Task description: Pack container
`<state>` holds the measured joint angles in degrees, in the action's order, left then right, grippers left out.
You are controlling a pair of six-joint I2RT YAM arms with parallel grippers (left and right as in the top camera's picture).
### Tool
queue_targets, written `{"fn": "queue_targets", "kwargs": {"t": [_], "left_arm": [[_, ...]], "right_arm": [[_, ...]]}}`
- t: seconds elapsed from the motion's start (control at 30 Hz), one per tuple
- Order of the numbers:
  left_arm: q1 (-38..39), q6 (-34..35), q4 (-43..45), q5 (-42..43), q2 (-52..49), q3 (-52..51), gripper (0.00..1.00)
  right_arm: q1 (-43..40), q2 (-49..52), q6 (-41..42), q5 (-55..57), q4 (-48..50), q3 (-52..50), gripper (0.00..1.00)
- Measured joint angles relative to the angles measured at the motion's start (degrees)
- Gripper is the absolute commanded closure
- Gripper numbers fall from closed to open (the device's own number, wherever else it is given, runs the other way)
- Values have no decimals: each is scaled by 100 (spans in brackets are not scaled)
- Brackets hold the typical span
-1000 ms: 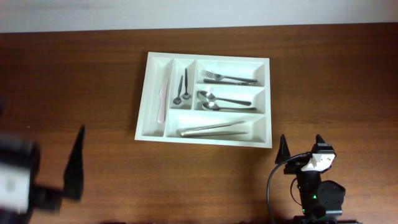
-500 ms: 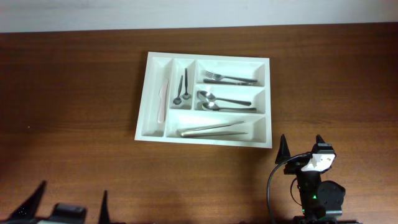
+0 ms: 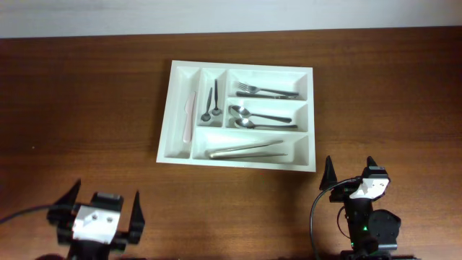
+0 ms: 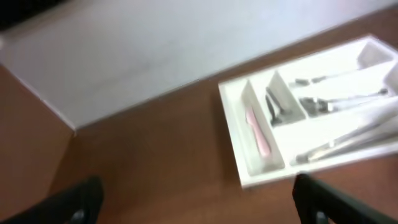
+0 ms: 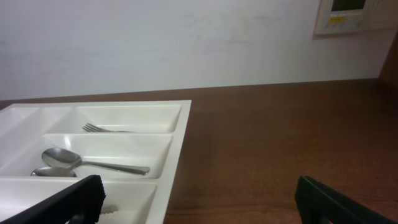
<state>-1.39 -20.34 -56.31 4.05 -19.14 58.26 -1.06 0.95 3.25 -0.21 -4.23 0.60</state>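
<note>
The white cutlery container (image 3: 177, 155) lies at the table's back centre; it also shows in the left wrist view (image 4: 239, 168) and the right wrist view (image 5: 180, 155). It holds a pink knife (image 3: 189, 115), two small spoons (image 3: 208, 105), a fork (image 3: 266, 91), two spoons (image 3: 260, 119) and metal tongs (image 3: 247, 150). My left gripper (image 3: 101, 206) is open and empty at the front left, well short of the container. My right gripper (image 3: 350, 167) is open and empty just in front of the container's right corner.
The brown wooden table (image 3: 86, 108) runs to a white wall (image 3: 231, 14) at the back. A black cable (image 3: 315, 217) curves beside my right arm.
My left arm has swung from the far left edge to the front left, and its gripper now points toward the container. The right arm has not moved.
</note>
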Motion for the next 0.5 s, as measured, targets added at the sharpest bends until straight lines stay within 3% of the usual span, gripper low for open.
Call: {"fn": "queue_targets", "kwargs": {"t": [0.23, 0.5], "left_arm": [[0, 2, 2444, 308, 772, -1899, 1], [0, 282, 3602, 560, 1821, -3497, 1]], "right_arm": [[0, 0, -2, 2, 2, 0, 1], [0, 0, -2, 2, 0, 0, 1]]}}
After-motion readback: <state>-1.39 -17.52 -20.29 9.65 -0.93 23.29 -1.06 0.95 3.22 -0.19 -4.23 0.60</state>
